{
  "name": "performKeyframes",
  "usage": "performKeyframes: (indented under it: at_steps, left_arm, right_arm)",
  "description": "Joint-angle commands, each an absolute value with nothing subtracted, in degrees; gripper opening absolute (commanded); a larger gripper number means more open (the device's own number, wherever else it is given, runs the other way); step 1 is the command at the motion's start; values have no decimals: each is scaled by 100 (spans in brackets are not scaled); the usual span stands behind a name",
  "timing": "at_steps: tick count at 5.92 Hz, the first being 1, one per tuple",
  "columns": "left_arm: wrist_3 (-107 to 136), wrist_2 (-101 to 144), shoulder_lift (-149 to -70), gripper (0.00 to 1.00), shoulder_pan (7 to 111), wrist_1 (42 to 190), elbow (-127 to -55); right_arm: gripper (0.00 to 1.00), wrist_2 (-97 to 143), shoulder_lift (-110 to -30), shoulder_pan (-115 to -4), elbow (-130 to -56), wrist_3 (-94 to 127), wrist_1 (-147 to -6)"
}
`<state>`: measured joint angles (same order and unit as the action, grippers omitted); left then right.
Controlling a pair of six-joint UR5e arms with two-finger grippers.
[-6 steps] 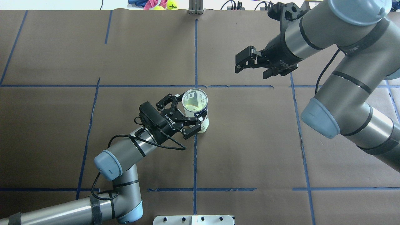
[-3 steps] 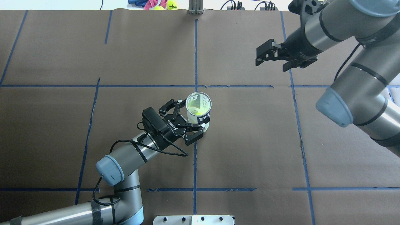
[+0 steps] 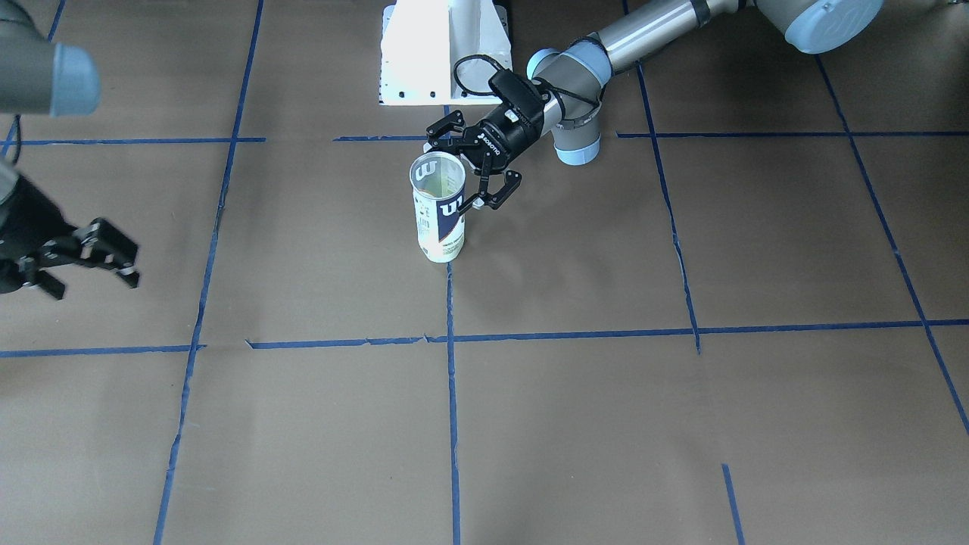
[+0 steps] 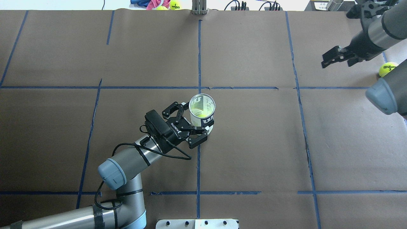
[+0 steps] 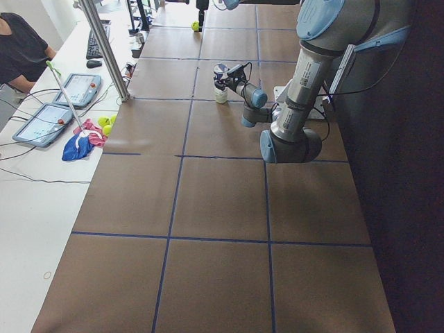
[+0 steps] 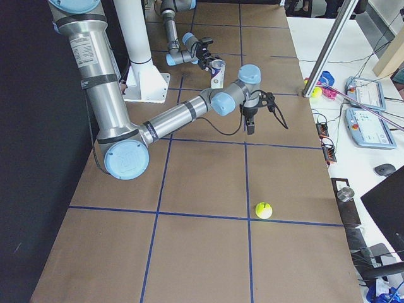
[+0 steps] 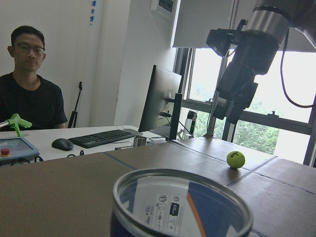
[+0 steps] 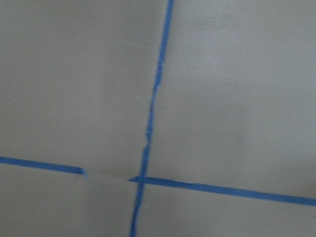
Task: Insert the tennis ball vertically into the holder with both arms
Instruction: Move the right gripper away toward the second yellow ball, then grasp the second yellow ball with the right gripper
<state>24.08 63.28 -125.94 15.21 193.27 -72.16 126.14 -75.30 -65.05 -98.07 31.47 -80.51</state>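
The holder, a clear can with a white and navy label, stands upright near the table's middle; it also shows in the front view and the left wrist view. Yellow-green shows inside it near the bottom. My left gripper is open, its fingers spread on either side of the can. A tennis ball lies on the paper at the far right, also in the right side view. My right gripper is open and empty, in the air to the left of that ball.
The white pedestal base stands behind the can on the robot's side. More balls and a cloth lie beyond the far edge. An operator sits at a desk with a keyboard and monitor. The right wrist view shows only paper and blue tape.
My right arm has swung far to the right, away from the can, uncovering the ball on the table. My left gripper and the can shifted slightly; its fingers stay spread.
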Motion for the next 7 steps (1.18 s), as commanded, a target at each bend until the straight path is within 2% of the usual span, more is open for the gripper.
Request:
performKeyframes:
  at_steps: [1, 3, 5, 7]
  left_arm:
    - [2408, 6328, -12595, 99, 1521, 19327, -7216]
    - [2408, 6328, -12586, 99, 1521, 19327, -7216]
    - [2399, 6337, -12595, 99, 1521, 19327, -7216]
    - [2399, 6328, -12586, 99, 1521, 19327, -7225]
  right_arm:
    - [98, 12577, -7655, -7204, -8740, 1474, -8024]
    - [98, 12385, -7551, -7444, -7809, 890, -7911]
    - [98, 11998, -7105, -7401, -6406, 835, -6642]
    - [98, 11752, -7084, -7357, -6293, 582, -6609]
